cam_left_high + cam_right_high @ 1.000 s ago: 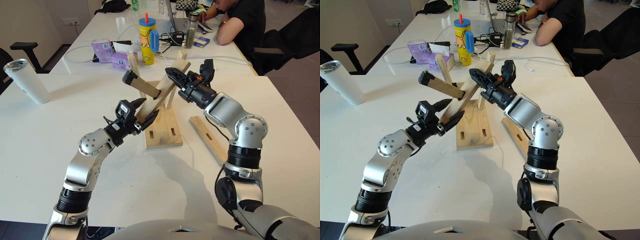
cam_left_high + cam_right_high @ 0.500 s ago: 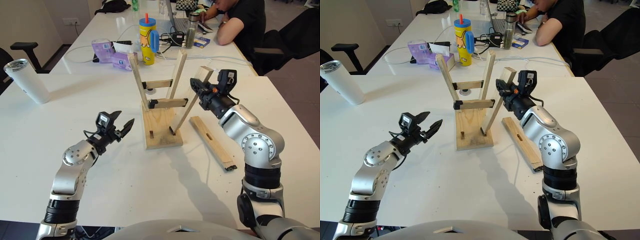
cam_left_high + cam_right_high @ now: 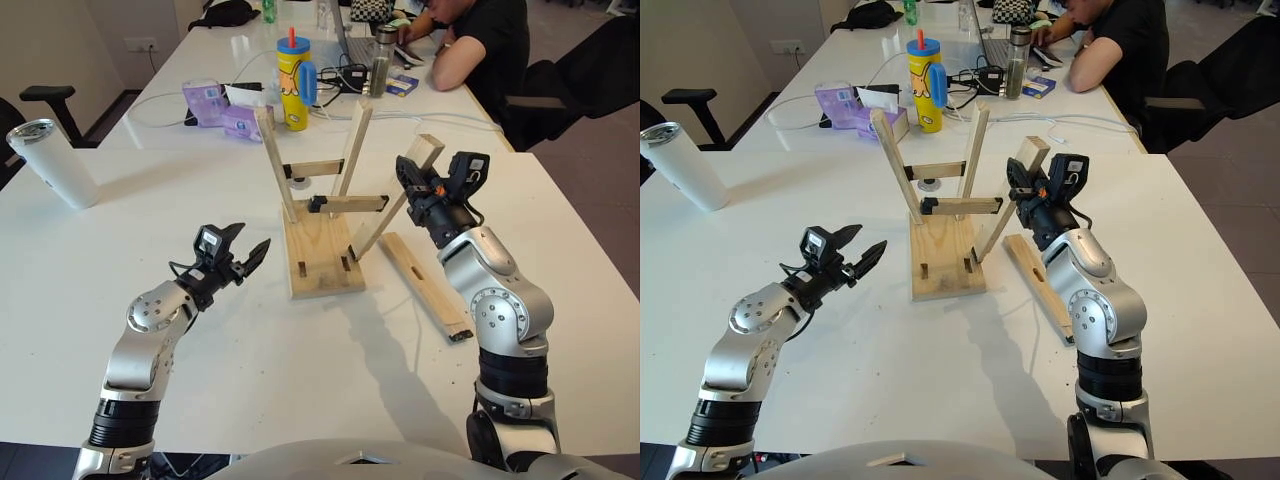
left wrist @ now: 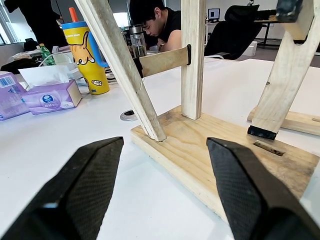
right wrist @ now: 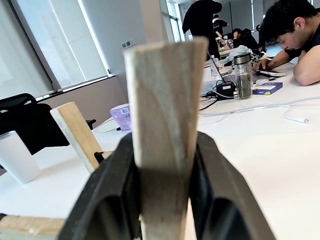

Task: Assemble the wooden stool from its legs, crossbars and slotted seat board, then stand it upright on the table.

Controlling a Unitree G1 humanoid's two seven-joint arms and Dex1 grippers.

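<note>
The slotted seat board (image 3: 322,262) lies flat on the white table. Two legs (image 3: 280,165) joined by one crossbar (image 3: 350,204) stand upright in it. A third leg (image 3: 388,212) leans from the board's right slot up to my right gripper (image 3: 414,186), which is shut on its upper part; the right wrist view has the leg (image 5: 164,115) between the fingers (image 5: 112,195). My left gripper (image 3: 247,256) hovers open just left of the board, holding nothing, its fingertips (image 4: 102,155) pointing at the board (image 4: 210,160).
A loose slotted plank (image 3: 428,284) lies on the table right of the seat board. A white tumbler (image 3: 55,162) stands far left. A yellow cup (image 3: 295,82), tissue packs (image 3: 224,108) and cables sit behind the stool parts.
My left gripper let go of the tilted third leg and drew back to the left. The leg now leans at the board's right slot. My right gripper shifted right, holding the third leg.
</note>
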